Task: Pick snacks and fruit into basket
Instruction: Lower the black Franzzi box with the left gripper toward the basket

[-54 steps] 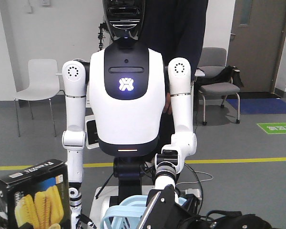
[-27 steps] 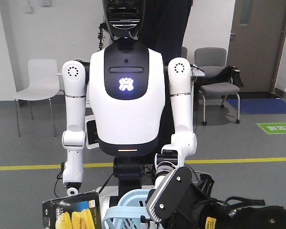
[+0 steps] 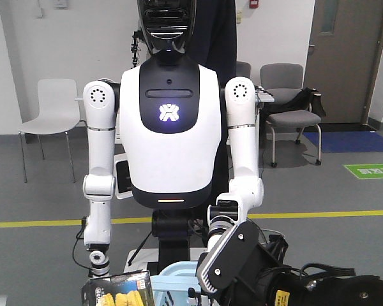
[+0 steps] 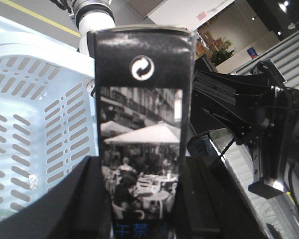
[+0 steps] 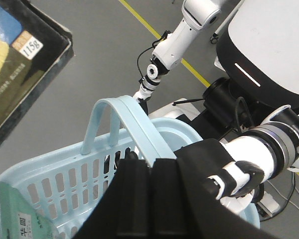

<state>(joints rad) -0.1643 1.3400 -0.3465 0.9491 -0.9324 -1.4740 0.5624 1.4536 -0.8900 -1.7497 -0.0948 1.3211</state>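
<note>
Left wrist-mounted view is filled by the black box (image 4: 142, 124), which is held upright by the left gripper (image 4: 142, 214); the jaws are closed against its lower sides. The light blue basket (image 4: 35, 124) is seen at the left of that frame, just beside the box. In the right wrist-mounted view the box hangs at the upper left, above and outside the basket rim, and a teal pouch (image 5: 17, 216) is already lodged inside the basket at the lower left. The right gripper (image 5: 152, 164) is poised over the basket by its handle (image 5: 124, 117). Its jaws are drawn together with no gap seen, and whether the handle is nipped cannot be told. One snack is judged delivered; the box is yet to be lowered in and let go. No fruit is seen.
</note>
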